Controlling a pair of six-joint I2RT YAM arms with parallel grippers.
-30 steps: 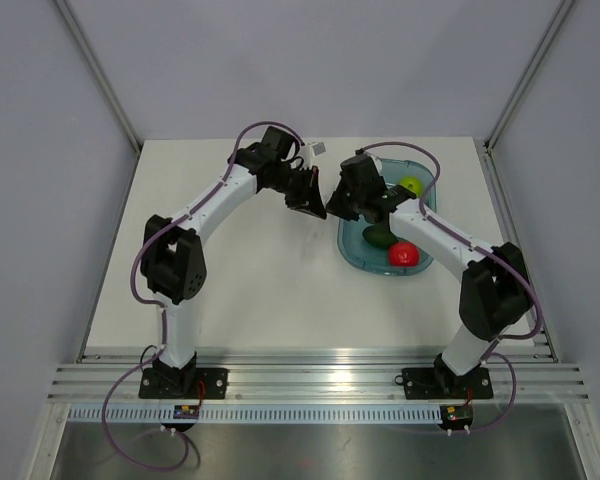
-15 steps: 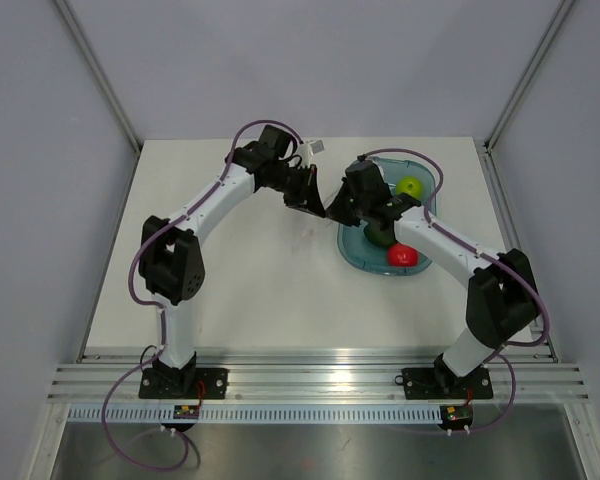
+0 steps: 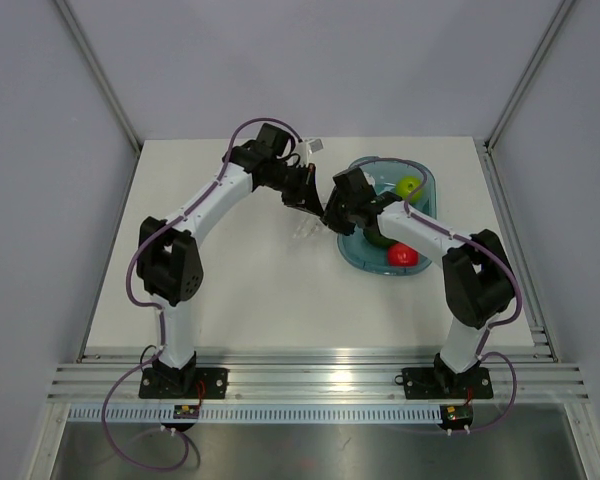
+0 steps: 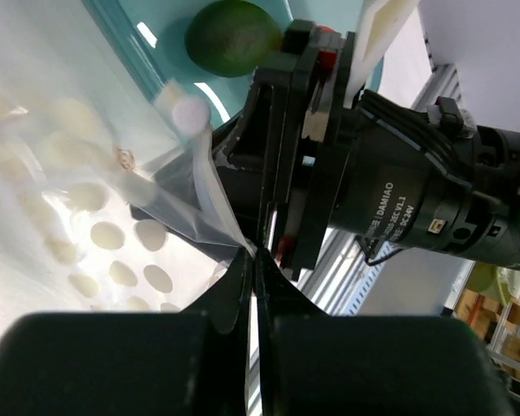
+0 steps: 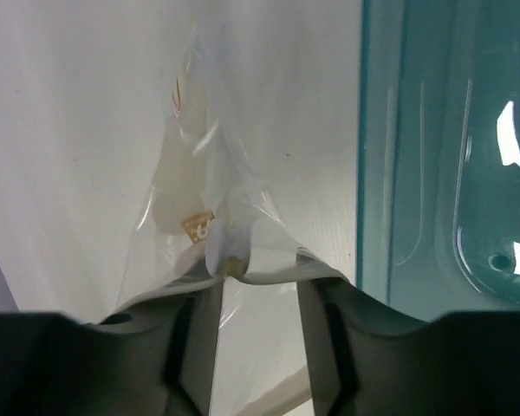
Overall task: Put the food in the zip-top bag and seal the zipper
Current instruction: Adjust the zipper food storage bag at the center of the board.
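- The white table carries everything. The two arms meet over its far middle, just left of the tray.
- The teal translucent plastic tray sits on the table's right half. It holds the food, a lime-green round apple and a red round item.
- The clear, crinkly plastic zip-top bag is between the two grippers, just beside the tray's left rim. It looks very light and limp, so it will likely sag and fold shut unless both lips are held apart. The film is probably slick, so the hold belongs on the thicker mouth edge, not on the thin wall.
- The left gripper has its fingers pressed together on one lip of the bag.
- The right gripper has its fingers partly apart, with the bag's mouth edge at their tips. The film lies against the fingertips.
- The dark green, oval, avocado-like food lies in the tray, outside the bag. It looks firm, smooth and rounded, and much heavier than the bag. It may roll or slip, so it is best taken across its narrow middle.
- The zipper shows as a thicker whitish strip along the mouth, and it looks unsealed. It is probably the stiffest part of the bag, and so the surest place to pinch.
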